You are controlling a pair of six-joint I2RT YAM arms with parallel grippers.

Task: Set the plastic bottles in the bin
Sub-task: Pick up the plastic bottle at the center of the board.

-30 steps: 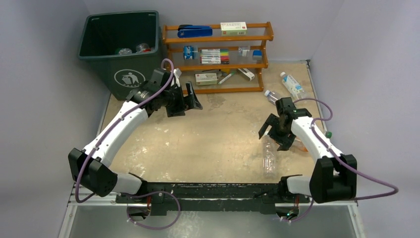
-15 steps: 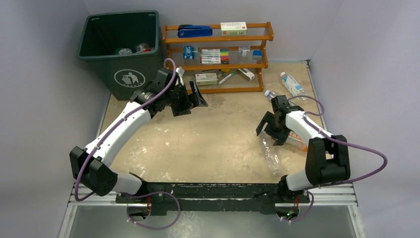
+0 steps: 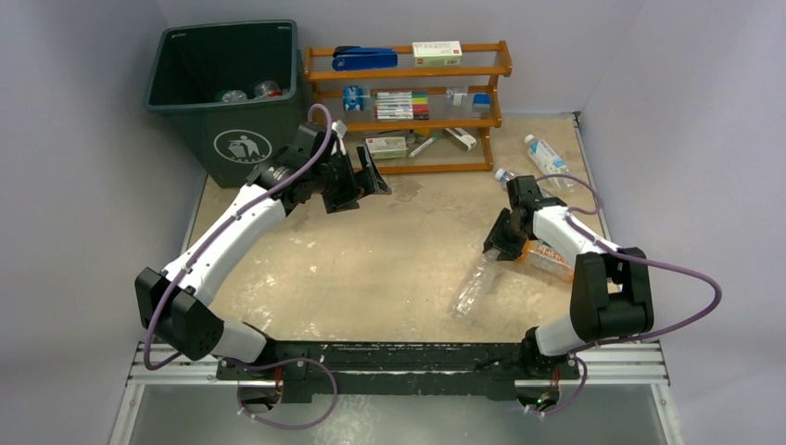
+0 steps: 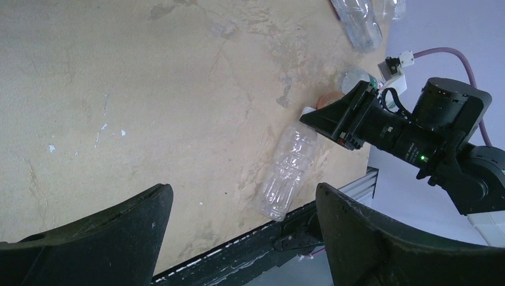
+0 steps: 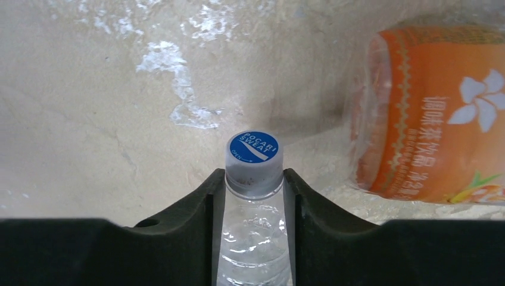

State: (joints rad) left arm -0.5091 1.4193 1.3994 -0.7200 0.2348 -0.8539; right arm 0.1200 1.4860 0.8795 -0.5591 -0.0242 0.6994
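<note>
My right gripper (image 5: 254, 179) is shut on the neck of a clear plastic bottle (image 5: 255, 238), just under its blue cap (image 5: 253, 150). From above, that bottle (image 3: 475, 287) slants from the right gripper (image 3: 503, 245) toward the near left, low over the table. An orange-labelled bottle (image 5: 440, 119) lies just right of the grip, also seen from above as the orange bottle (image 3: 547, 260). My left gripper (image 3: 371, 176) hangs open and empty near the bin (image 3: 227, 108), which is dark green and holds a few bottles (image 3: 247, 93). In the left wrist view the left gripper (image 4: 241, 196) looks down on the clear bottle (image 4: 292, 173).
An orange-brown wooden rack (image 3: 408, 169) with markers and small boxes stands at the back, right of the bin. Two more bottles lie at the back right: a blue-labelled one (image 3: 547, 158) and a clear one (image 3: 506, 176). Grey walls close both sides.
My right gripper has dropped and shut on the clear bottle's neck; the bottle's base has swung toward the left. The left arm has drifted slightly right, still open.
</note>
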